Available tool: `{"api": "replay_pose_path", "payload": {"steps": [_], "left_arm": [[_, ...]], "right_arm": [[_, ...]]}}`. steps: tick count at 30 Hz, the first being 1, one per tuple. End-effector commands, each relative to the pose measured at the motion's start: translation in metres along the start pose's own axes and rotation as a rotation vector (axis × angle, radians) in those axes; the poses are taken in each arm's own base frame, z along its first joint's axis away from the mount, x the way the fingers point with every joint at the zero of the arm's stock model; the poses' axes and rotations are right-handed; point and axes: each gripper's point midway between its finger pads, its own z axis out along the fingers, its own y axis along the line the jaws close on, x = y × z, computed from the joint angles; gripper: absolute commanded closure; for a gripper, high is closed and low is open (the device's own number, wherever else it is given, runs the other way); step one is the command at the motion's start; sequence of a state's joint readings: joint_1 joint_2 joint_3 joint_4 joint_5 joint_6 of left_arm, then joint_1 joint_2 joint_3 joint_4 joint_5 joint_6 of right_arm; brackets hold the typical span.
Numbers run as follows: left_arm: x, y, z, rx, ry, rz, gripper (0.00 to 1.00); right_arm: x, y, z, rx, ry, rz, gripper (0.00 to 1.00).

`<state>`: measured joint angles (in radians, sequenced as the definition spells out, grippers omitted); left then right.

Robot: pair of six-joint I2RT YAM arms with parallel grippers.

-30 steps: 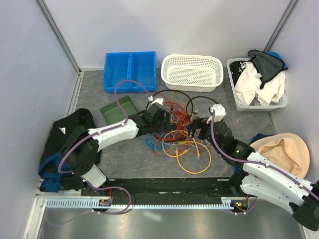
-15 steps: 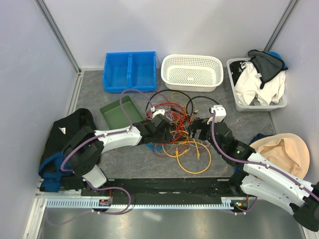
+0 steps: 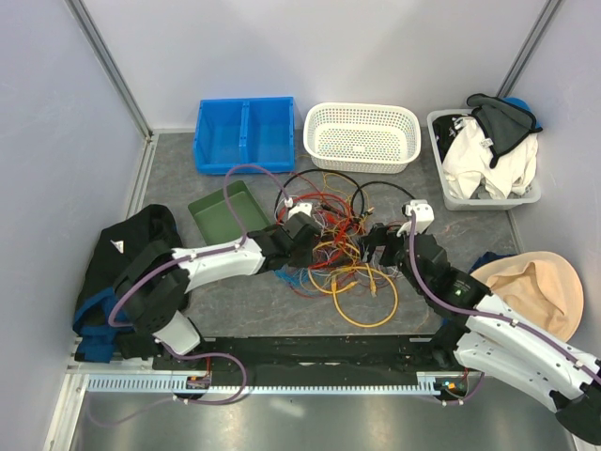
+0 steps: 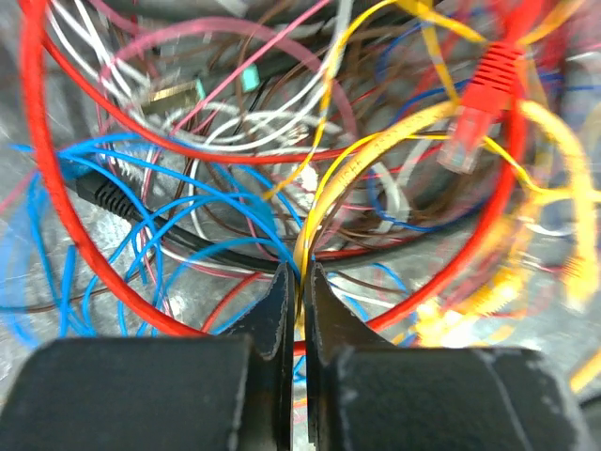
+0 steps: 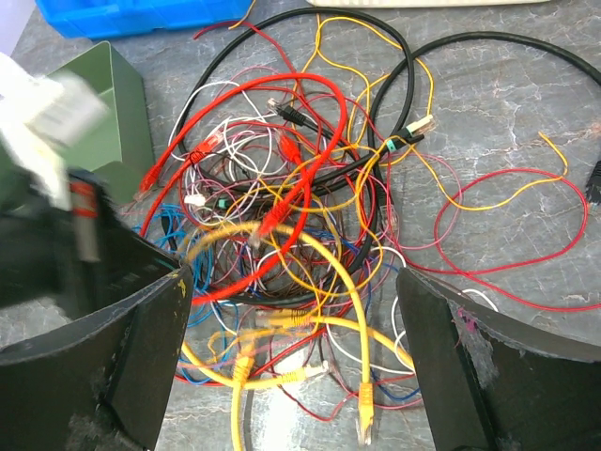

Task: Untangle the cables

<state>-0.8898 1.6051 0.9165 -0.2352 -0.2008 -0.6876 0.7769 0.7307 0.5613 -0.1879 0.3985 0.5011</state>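
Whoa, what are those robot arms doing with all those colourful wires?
Two robot arms are working on a tangled pile of cables on the table. The left arm's fingers are pinched shut on a yellow cable in the pile. The right arm's fingers are wide open above the pile's right side, holding nothing. The cables are all knotted together, so the untangling is not yet done.

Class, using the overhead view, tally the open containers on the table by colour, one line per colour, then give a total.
Blue bin: 1
White basket: 1
Green tray: 1
Grey tub holding clothes: 1
Total: 4
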Motion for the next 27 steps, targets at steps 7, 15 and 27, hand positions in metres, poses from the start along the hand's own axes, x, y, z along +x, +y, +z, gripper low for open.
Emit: {"api": "replay_pose_path", "payload": {"steps": [7,15,27], "left_arm": [[-0.141,-0.072,-0.134,0.264,-0.398,0.050,0.98],[-0.197,-0.100,-0.176,0.292,-0.527,0.212,0.98],[-0.162,-0.045,-0.075,-0.183,-0.341,0.372,0.98]], "right_arm": [[-0.031,0.014,-0.013,-0.048,-0.067,0.049,0.03],[-0.069,0.031,-0.033,-0.132,-0.160,0.098,0.03],[-0.077,0.020,-0.046,-0.105,-0.195,0.112,0.04]]}}
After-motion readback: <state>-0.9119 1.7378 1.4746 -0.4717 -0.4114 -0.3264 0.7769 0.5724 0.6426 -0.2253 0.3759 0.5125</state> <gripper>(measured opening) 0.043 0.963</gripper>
